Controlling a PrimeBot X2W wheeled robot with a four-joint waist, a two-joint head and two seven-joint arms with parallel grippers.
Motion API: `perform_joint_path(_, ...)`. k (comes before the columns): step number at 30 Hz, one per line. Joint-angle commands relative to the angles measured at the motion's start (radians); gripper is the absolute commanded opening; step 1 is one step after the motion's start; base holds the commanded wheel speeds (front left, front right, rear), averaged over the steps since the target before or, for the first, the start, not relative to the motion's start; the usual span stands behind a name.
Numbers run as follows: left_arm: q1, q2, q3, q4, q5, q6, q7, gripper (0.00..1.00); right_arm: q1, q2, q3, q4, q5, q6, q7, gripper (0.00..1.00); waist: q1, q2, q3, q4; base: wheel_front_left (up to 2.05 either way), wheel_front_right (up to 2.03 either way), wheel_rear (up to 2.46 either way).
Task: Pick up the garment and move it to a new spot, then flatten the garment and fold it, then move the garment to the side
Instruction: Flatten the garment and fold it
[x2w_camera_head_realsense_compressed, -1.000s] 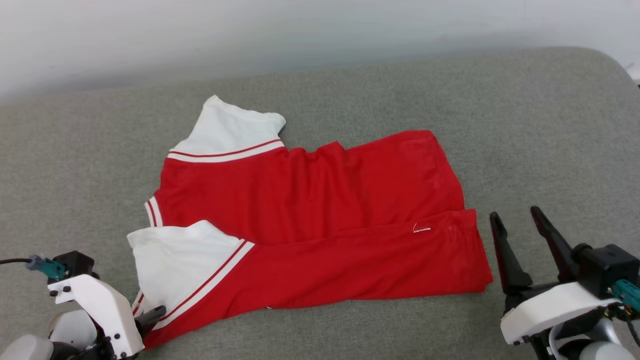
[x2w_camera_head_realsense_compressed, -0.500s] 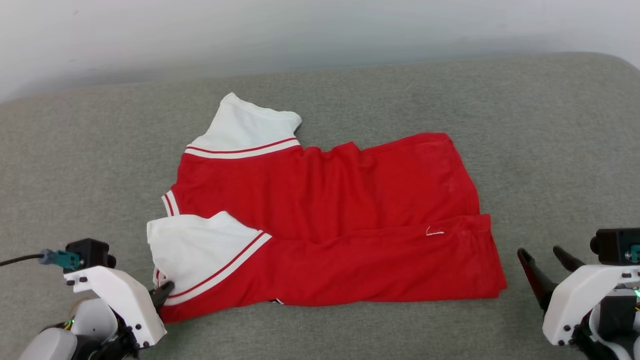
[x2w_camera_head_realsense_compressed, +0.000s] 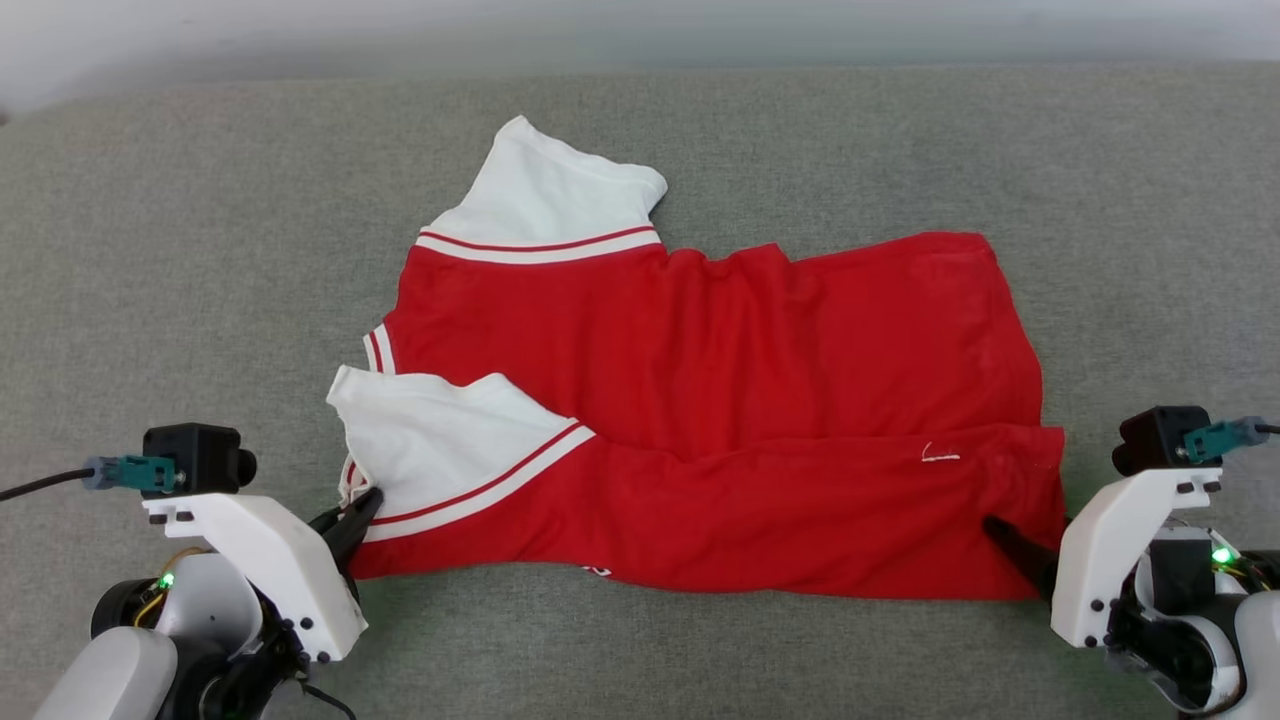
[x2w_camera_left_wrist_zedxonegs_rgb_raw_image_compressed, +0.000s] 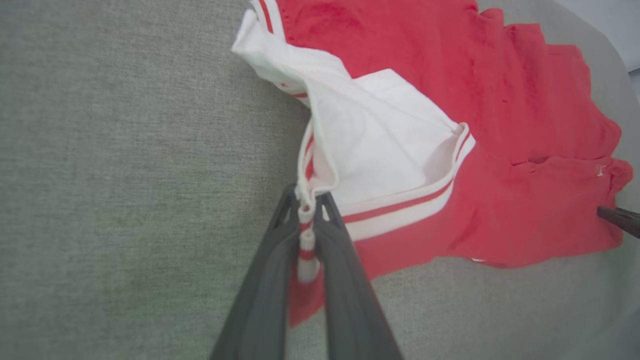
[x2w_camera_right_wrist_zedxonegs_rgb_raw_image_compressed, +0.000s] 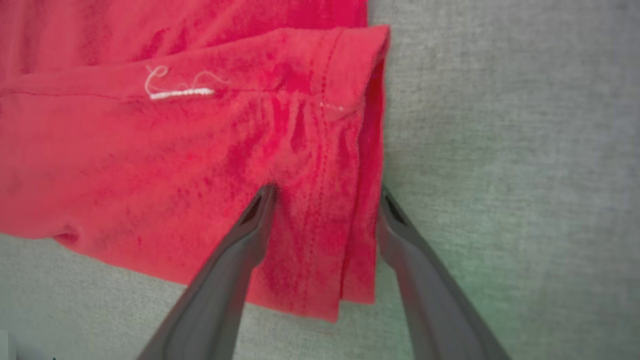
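While the garment lies left-to-right — sleeves left — the left gripper pinches its trim; the right gripper gapes astride the hem.

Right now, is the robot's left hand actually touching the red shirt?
Touching. The left wrist view shows the left hand pinched shut on the striped sleeve trim of the garment, with the cloth squeezed between its two fingers.

Garment on cushion — left end effector left, right end effector right.
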Motion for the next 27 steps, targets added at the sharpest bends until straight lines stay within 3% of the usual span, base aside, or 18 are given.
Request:
perform_joint_path(1, -0.003, -0.003, 0.000, -0.005, 0.006, 0.005, -0.006, 0.00, 0.008, 0.018, 0.033, 0.047, 0.013, 0.000, 0.010, 1.00, 0.0000, 0.0000, 0.010, 0.007, 0.00, 0.00, 0.00)
perform_joint_path(2, 0.001, -0.005, -0.002, -0.008, 0.009, 0.005, -0.008, 0.00, 0.007, 0.026, 0.048, 0.066, 0.031, 0.000, 0.019, 0.86, 0.0000, 0.0000, 0.012, 0.008, 0.00, 0.00, 0.00)
perform_joint_path(3, 0.007, -0.006, -0.004, -0.012, 0.011, 0.007, -0.011, 0.00, 0.002, 0.027, 0.061, 0.078, 0.042, 0.001, 0.022, 0.29, 0.0000, 0.0000, 0.013, 0.006, 0.00, 0.00, 0.00)
perform_joint_path(4, 0.012, -0.006, -0.006, -0.016, 0.010, 0.008, -0.013, 0.00, -0.003, 0.025, 0.071, 0.087, 0.051, 0.001, 0.019, 0.00, 0.0000, 0.0000, 0.012, 0.004, 0.00, 0.00, 0.00)
perform_joint_path(17, 0.069, -0.011, 0.005, -0.046, 0.033, 0.023, -0.076, 0.00, -0.021, -0.072, 0.116, 0.002, 0.078, 0.000, -0.044, 0.00, 0.0000, 0.0000, -0.119, -0.016, 0.00, 0.00, 0.00)
perform_joint_path(27, 0.223, -0.021, 0.015, -0.089, 0.023, 0.089, -0.102, 0.00, 0.102, -0.082, 0.127, -0.086, 0.070, 0.000, -0.010, 0.00, 0.0000, 0.0000, -0.268, -0.012, 0.00, 0.00, 0.00)
